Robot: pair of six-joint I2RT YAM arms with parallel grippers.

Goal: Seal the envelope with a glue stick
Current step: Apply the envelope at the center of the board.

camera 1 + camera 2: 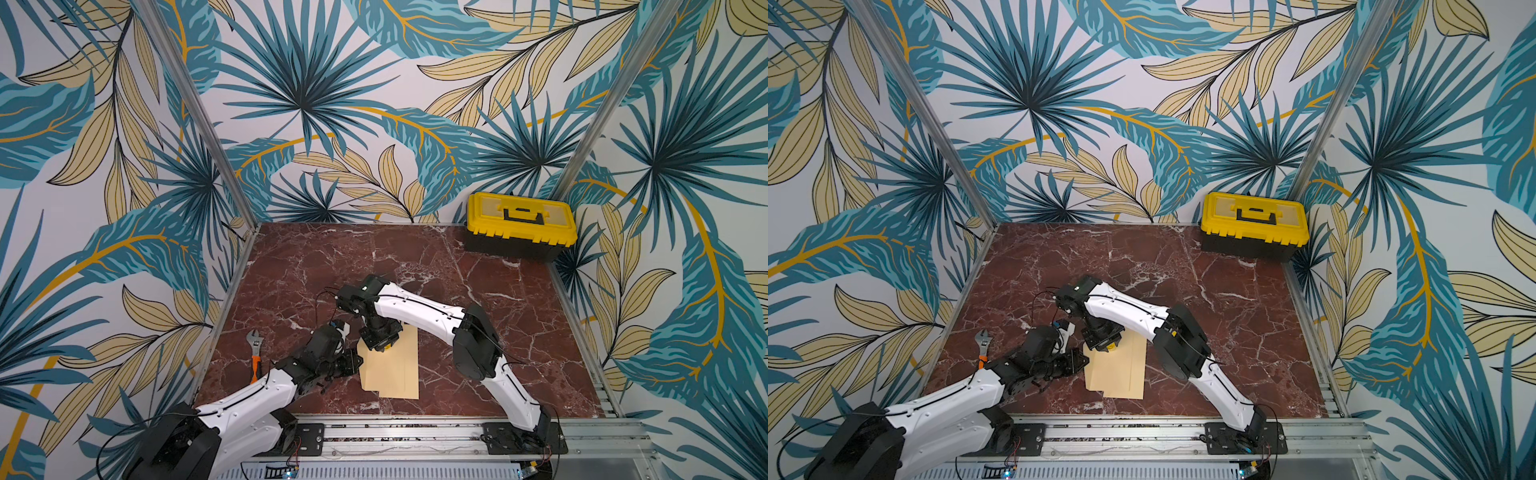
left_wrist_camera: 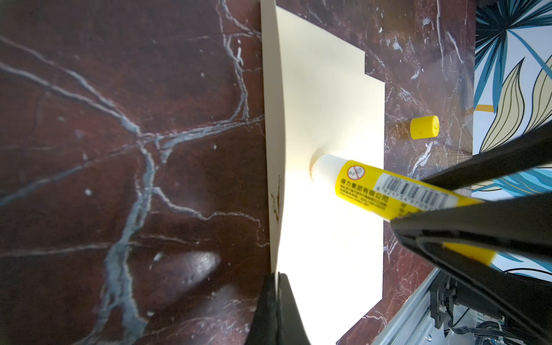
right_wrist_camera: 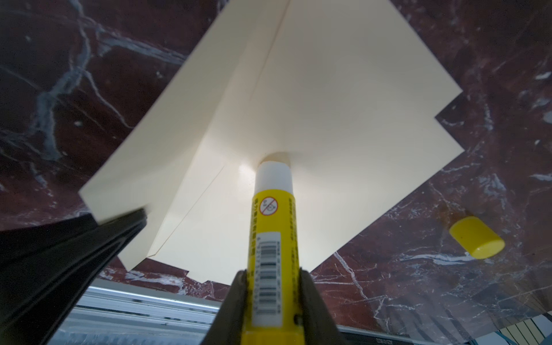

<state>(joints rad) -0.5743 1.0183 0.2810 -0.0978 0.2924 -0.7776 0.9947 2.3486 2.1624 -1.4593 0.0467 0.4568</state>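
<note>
Pinching envelope flap (image 3: 179,125) in left fingers (image 2: 263,316), right fingers (image 3: 316,307) clamped on glue stick (image 3: 271,239)

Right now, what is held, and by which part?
Right gripper: glue stick, by its barrel's rear half. Left gripper: envelope flap, by its edge.

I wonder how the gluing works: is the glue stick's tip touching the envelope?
Touching. The right wrist view shows the tip of the glue stick pressed against the envelope, no gap between them.

Leafy wallpaper (image 1: 374,83), red marble tabletop (image 1: 291,257)
</note>
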